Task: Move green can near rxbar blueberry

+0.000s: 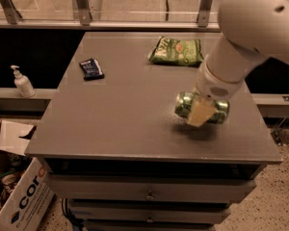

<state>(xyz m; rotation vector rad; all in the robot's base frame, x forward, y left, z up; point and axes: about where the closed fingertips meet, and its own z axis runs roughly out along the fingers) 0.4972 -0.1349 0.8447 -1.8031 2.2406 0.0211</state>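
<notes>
Apparently airborne over table, green can sideways, clamped between jaws.

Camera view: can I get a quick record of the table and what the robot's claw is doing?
table: grey, drawers beneath
gripper: right side, clamped on the green can
green can: sideways, lifted off the table, shadow beneath
blue snack bar: flat, back left
chip bag: flat, back middle
task status: can not yet near bar
</notes>
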